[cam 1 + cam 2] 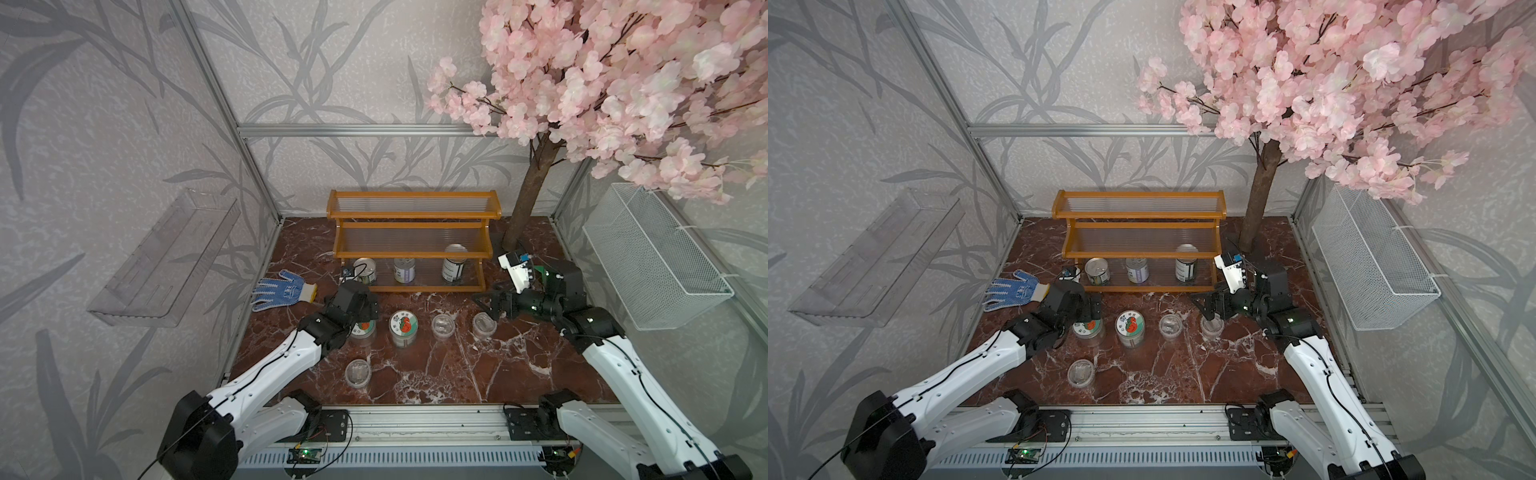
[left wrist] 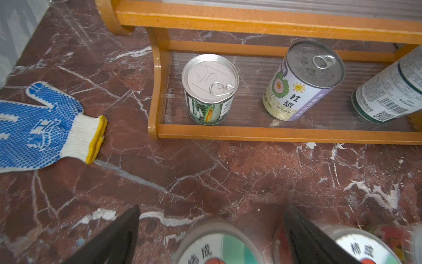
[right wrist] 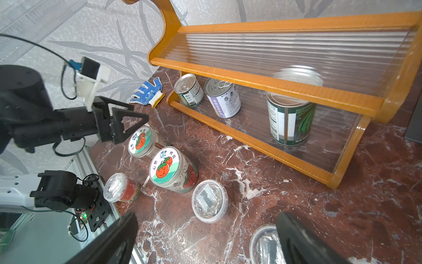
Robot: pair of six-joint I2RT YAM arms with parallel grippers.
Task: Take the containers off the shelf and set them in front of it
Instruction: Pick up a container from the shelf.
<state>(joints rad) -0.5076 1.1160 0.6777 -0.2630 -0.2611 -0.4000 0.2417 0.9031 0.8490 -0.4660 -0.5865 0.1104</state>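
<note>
A squat can [image 2: 210,89], a lilac can [image 2: 301,80] and a green-banded can [image 2: 388,91] stand upright, lids up, long axes vertical, on the lowest tier of the shelf [image 2: 274,134], ahead of the left claw [image 2: 212,209]. Its jaws stand wide apart astride an upright tomato-lidded jar [image 2: 217,246]; a second jar [image 3: 173,169] stands just beside. The right claw [image 3: 208,216], likewise agape, hangs over a clear cup [image 3: 262,244]. Red marble bench [image 1: 457,374]; leaf-patterned walls [image 1: 124,124] around.

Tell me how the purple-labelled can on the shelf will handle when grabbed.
The purple-labelled can looks like rigid metal, so it should not crush. Its smooth label may slip. Upright on the ribbed bottom tier of the shelf, it would likely roll if tipped.
</note>
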